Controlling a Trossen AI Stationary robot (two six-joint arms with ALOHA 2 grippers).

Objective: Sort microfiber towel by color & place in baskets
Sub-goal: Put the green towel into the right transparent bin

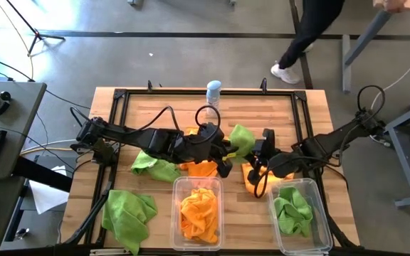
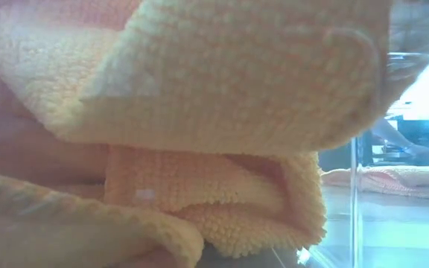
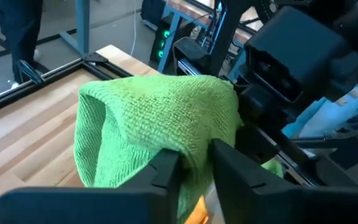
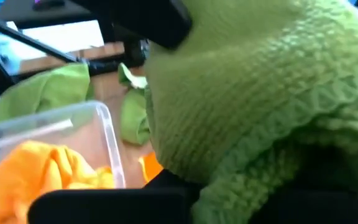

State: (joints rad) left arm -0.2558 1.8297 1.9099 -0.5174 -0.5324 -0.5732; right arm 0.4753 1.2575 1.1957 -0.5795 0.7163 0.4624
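1. The left claw [image 1: 228, 151] is hovering mid-tabletop, its fingers [image 3: 166, 171] pinching a fold of a lime green towel [image 3: 160, 118].
2. The right claw [image 1: 260, 146] is sitting just beside it, clenched on the same green towel [image 4: 260, 81], which is hanging between the two.
3. The towel is showing a soft, looped, nubby weave.
4. One clear plastic basket [image 1: 177, 186] is holding orange towels [image 1: 199, 210]; the other basket [image 1: 312, 186] is holding green ones [image 1: 292, 212].
5. More green towels [image 1: 129, 213] are lying crumpled on the wooden tabletop [image 1: 162, 99].
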